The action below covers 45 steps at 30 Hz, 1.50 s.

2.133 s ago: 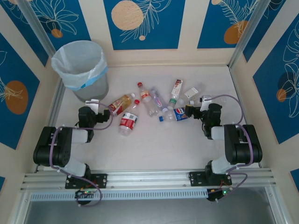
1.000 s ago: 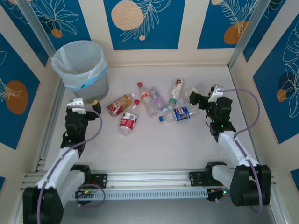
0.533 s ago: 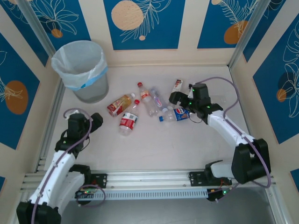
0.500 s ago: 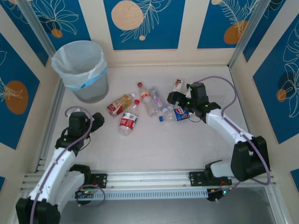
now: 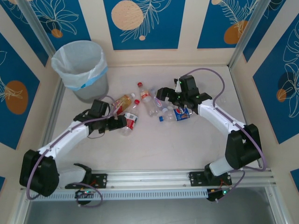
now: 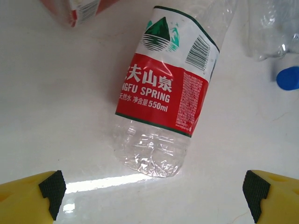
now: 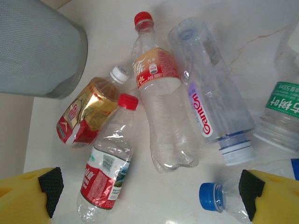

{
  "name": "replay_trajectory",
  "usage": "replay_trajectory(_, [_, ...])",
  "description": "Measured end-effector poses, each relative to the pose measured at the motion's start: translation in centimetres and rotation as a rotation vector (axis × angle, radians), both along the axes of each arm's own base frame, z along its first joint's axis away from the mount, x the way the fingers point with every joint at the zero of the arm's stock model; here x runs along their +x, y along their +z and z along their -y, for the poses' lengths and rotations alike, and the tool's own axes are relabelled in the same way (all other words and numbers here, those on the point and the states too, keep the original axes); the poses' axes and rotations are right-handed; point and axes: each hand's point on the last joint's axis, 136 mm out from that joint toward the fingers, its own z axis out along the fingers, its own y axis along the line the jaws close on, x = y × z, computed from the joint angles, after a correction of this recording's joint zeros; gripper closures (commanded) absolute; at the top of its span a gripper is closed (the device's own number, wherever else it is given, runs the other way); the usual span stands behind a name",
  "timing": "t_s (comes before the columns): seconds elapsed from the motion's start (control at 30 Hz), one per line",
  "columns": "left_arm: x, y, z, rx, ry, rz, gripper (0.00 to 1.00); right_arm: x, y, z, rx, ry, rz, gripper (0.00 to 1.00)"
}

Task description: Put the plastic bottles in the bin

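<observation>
Left tool (image 6: 154,193) reached red-labelled bottle (image 6: 163,102) beside amber bottle (image 7: 83,115).

Top view: bright, even, diffuse light from overhead. Table (image 5: 154,144) pale and slightly glossy. Shadows beneath the arms (image 5: 65,137) and at the foot of the bin (image 5: 96,88) are soft and faint. Frame sharp from edge to edge.

Left wrist view: table nearly washed to white. A bright streak of glare lies on it just below the base of the red-labelled bottle (image 6: 163,102); sparkle on the clear plastic. Label print crisp. Yellow fingertips (image 6: 28,196) at the bottom corners a little soft.

Right wrist view: even light, soft grey shadows beside the bottles (image 7: 161,116), small highlights on their ribs. Fingertips at the bottom corners are blurred; the bin wall at upper left is slightly soft.
</observation>
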Motion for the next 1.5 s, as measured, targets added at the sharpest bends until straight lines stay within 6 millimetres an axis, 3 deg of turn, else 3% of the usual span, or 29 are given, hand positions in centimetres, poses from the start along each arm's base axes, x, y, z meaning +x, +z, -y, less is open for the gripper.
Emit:
replay_trajectory(0.2, [0.9, 0.2, 3.1, 0.179, -0.152, 0.034, 0.01, -0.3, -0.1, -0.5, 0.028, 0.006, -0.013, 0.00])
replay_trajectory(0.33, [1.4, -1.6, 4.5, 0.333, -0.234, 0.006, 0.01, -0.4, -0.7, -0.9, 0.051, -0.014, -0.023, 0.00])
replay_trajectory(0.6, [1.2, -4.7, 2.6, 0.580, -0.299, -0.090, 0.01, 0.0, -0.4, -1.1, 0.055, -0.032, -0.001, 0.00])
replay_trajectory(0.97, [1.2, -7.0, 3.3, 0.596, -0.370, -0.149, 0.02, 0.1, -0.5, -1.0, 0.043, -0.041, 0.006, 0.00])
replay_trajectory(1.23, [1.6, -7.5, 3.9, 0.577, -0.371, -0.141, 0.20, -0.3, -0.1, -1.5, 0.036, -0.013, 0.027, 0.01])
replay_trajectory(1.5, [2.1, -7.3, 4.3, 0.562, -0.364, -0.114, 0.31, -0.3, 1.4, -1.1, 0.037, -0.030, 0.070, 0.00])
